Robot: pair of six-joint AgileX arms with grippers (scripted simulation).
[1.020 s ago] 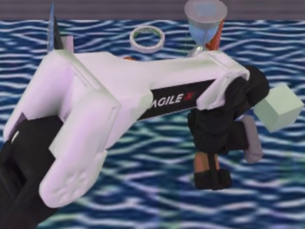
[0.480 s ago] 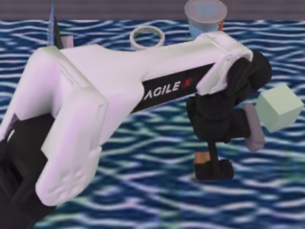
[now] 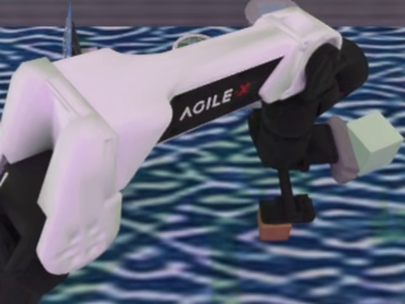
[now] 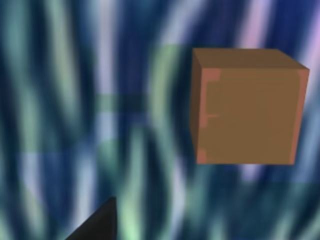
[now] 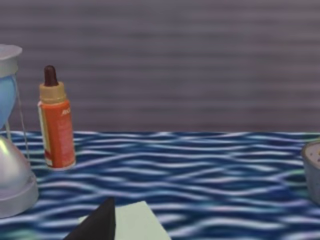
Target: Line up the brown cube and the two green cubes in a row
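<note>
Right of centre on the blue rippled desk [image 3: 190, 253], the left arm stretches across from the left edge, and its pincer [image 3: 288, 212] hangs directly over the brown cube [image 3: 274, 229]. From above, the dark fingers cover the cube's far half, but they do not grip it. The left wrist view shows the brown cube [image 4: 247, 107] sitting flat on the desk, one face square to the camera, with just a dark fingertip [image 4: 97, 222] poking into the frame's corner and not touching it. Being a cube, it has no long axis; from above its edges sit square with the desk's edge.

Over at the right side, one green cube [image 3: 373, 140] rests near the desk's right edge, turned a little, just beside the grey end of the left arm's wrist. Only this one green cube is seen from above.

From the right wrist view: an orange dropper bottle [image 5: 56, 122] upright, an hourglass [image 5: 12, 150] beside it, and a pale green cube face [image 5: 137, 222] close under the camera. The right pincer's state cannot be told.
</note>
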